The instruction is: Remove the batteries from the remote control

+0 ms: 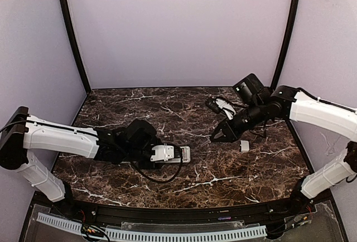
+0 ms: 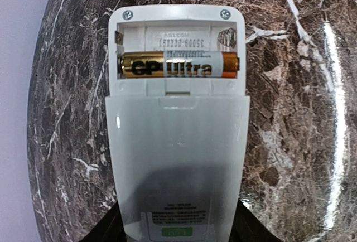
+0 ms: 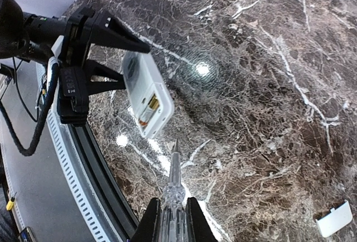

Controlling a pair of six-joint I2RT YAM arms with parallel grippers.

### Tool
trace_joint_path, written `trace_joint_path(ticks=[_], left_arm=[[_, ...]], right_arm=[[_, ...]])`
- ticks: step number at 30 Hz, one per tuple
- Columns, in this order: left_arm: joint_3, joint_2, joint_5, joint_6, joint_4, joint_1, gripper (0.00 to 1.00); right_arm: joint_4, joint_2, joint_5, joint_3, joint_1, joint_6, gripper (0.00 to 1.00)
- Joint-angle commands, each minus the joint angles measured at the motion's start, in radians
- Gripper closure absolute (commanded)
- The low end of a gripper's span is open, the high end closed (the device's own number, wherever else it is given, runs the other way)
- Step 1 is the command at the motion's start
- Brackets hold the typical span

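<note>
- top view: a dark brown marble table (image 1: 139,108) veined in white, with pale lilac walls (image 1: 178,24) behind and at both sides. black poles (image 1: 70,30) rise at the back corners. the left gripper (image 1: 170,154) pinches the remote control (image 1: 184,154) over the near middle of the table. the right gripper (image 1: 224,134) hangs well apart to its right, and a small white piece (image 1: 244,146) lies on the marble just beside that gripper.
- left wrist view: the remote control fills the frame, back up and compartment open. one gold and silver battery (image 2: 178,65) lies crosswise in the slot nearer the body. dark fingers (image 2: 252,233) flank the remote's lower end. marble lies beneath, with a strip of lilac wall at left.
- right wrist view: the right claw is pressed together on a clear pointed tool (image 3: 174,186). its tip is aimed toward the remote's open end and stands apart from it. the glossy marble carries bright light spots (image 3: 202,69).
</note>
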Motion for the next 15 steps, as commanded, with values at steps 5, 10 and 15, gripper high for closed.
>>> trace_joint_path(ticks=[5,10,15], left_arm=[[0.057,-0.014,0.136,-0.310,-0.288,-0.005,1.00],[0.120,0.060,0.133,-0.367,-0.371,-0.023,1.00],[0.177,0.146,0.119,-0.402,-0.431,-0.033,0.96]], right_arm=[[0.080,-0.110,0.170,-0.066,-0.005,0.123,1.00],[0.101,-0.163,0.204,-0.101,-0.005,0.174,1.00],[0.119,-0.212,0.247,-0.138,-0.005,0.223,1.00]])
